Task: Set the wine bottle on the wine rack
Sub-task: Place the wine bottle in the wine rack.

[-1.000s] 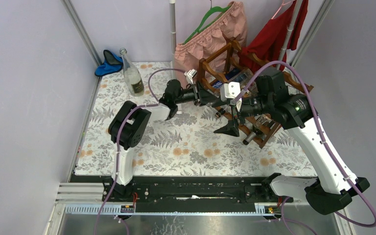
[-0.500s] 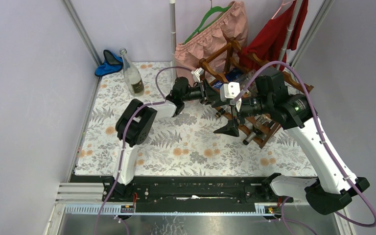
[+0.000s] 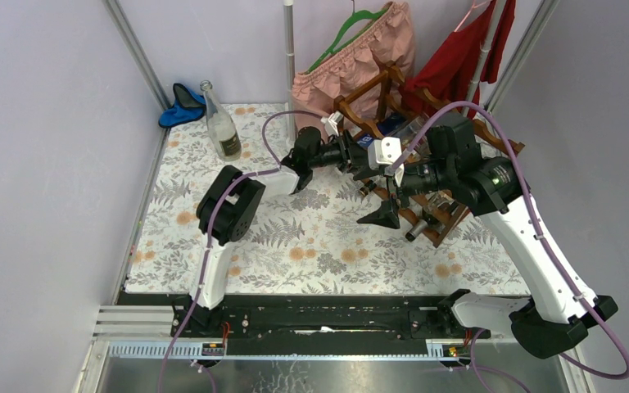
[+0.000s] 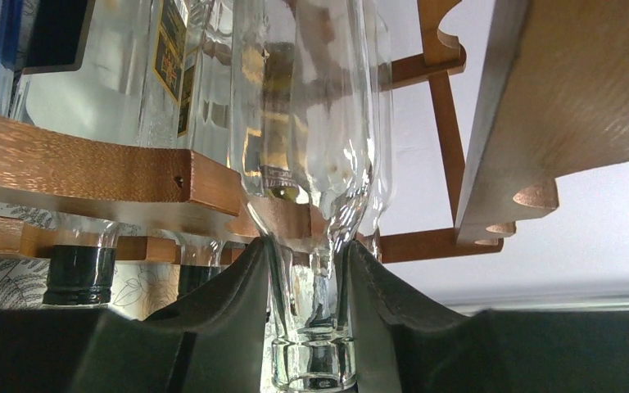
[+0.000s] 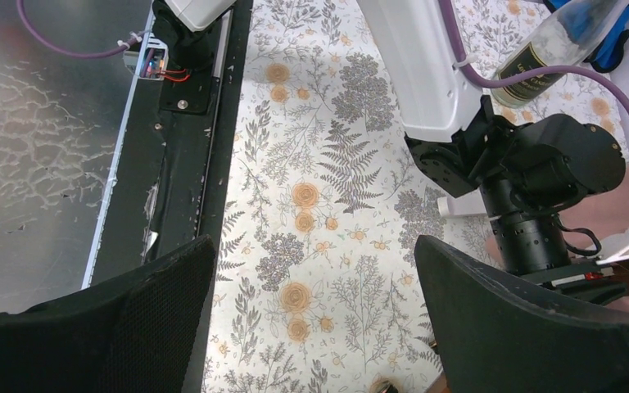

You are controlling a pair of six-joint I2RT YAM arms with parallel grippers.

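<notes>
Reddish-brown wood of the wine rack (image 4: 90, 176) seemed to cradle the clear wine bottle (image 4: 311, 123), its body across a scalloped rail. The left gripper (image 4: 307, 270) clamped its neck at the rack's front; only 1 step, release, was left. The right gripper (image 5: 311, 254) hung wide open near the rack, empty.

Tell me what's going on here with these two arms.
The left arm's fingers are clamped on the neck of a clear wine bottle, whose body reaches into the wine rack, beside bottles stored there. The right arm's fingers are wide open and hold nothing, above the floral table. Another bottle stands upright at the table's far left.
</notes>
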